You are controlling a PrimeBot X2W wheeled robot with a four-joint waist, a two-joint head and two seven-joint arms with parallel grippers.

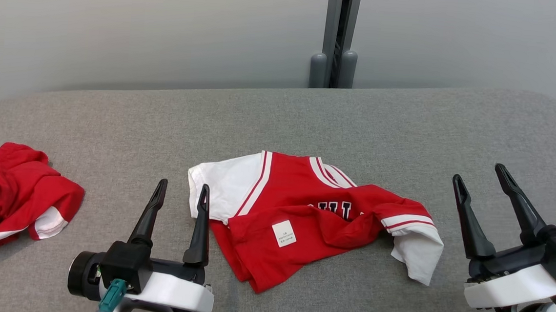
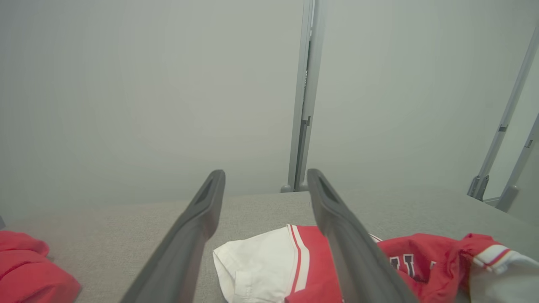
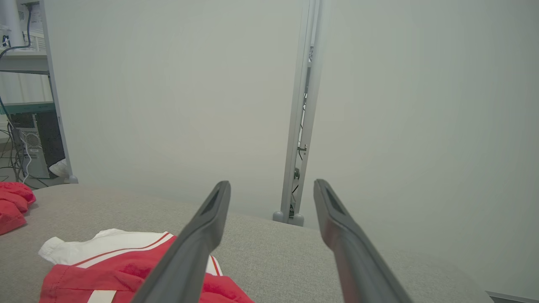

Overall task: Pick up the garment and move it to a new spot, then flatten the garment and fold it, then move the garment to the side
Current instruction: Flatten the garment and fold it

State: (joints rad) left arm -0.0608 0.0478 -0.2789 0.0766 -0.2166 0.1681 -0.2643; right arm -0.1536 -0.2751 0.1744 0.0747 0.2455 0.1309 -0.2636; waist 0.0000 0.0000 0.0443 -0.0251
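The red-and-white jersey (image 1: 303,216) lies rumpled at the middle of the grey bench (image 1: 407,126), so flattening looks to be the step in hand. The next move calls for pinching the bunched sleeve toward the bench's right end and drawing it outward. The left gripper (image 1: 183,184) and right gripper (image 1: 477,171) hover over the bench's near edge, both spread wide and empty. Folds half bury the jersey's dark lettering, and a white label shows on its turned-over hem.
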